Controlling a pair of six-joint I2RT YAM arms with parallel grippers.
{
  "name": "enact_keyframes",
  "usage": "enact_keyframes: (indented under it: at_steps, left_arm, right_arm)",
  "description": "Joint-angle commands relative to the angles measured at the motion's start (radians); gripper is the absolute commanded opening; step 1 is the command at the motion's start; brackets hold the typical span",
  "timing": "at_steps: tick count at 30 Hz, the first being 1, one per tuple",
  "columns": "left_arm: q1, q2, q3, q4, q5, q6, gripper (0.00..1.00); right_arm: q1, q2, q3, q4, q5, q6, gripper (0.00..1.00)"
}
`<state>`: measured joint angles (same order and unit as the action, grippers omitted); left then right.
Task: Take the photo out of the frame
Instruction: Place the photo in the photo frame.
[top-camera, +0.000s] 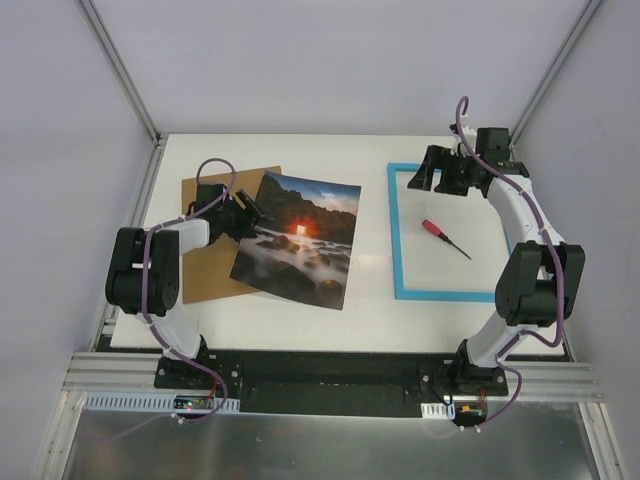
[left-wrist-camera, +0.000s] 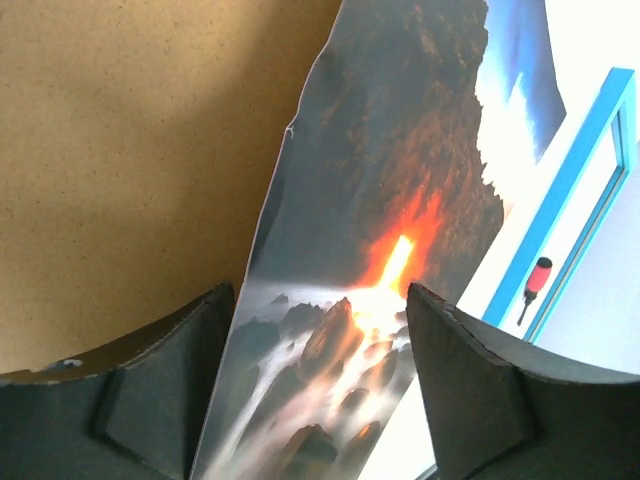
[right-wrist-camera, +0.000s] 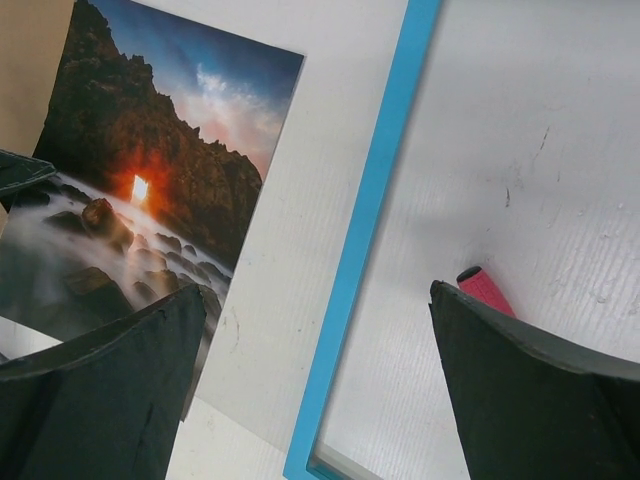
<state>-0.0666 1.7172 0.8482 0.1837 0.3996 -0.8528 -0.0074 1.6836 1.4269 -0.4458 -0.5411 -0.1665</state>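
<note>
Gloss shows on the photo (top-camera: 298, 238), a rectangular print lying on the white table (top-camera: 370, 310), partly over a matte brown board (top-camera: 205, 265) and apart from the thin light-blue frame (top-camera: 398, 240), which rings a red-handled screwdriver (top-camera: 440, 235). The left gripper (top-camera: 250, 212) sits low over the photo's edge, jaws parted and not pinching it. The right gripper (top-camera: 428, 180) hangs at the frame's far rail, spread wide and empty.

Shiny photo, dull board

The photo (top-camera: 297, 240) is glossy paper, and light shines off it. The brown board (left-wrist-camera: 130, 150) looks like matt, grainy card. The blue frame (right-wrist-camera: 365, 230) is smooth. The white table (right-wrist-camera: 540, 150) is dull, with fine lines and small scuffs. My left pads (left-wrist-camera: 160, 400) are black, matt and rough at the edges. The screwdriver (top-camera: 440, 233) has a bumpy red handle.
</note>
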Motion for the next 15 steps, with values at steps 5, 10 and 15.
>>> enact_keyframes:
  at_steps: [5,10,15]
  left_arm:
    - [0.022,-0.080,0.038,-0.087,0.044,0.064,0.91]
    - [0.022,-0.081,0.141,-0.223,0.087,0.173,0.99]
    - [0.031,-0.068,0.287,-0.449,0.030,0.458,0.99]
  right_arm:
    - [0.006,-0.076,0.041,-0.054,0.076,-0.070,0.96]
    - [0.006,-0.073,0.081,-0.119,0.122,-0.126,0.96]
    - [-0.009,-0.108,0.057,-0.149,0.113,-0.174,0.96]
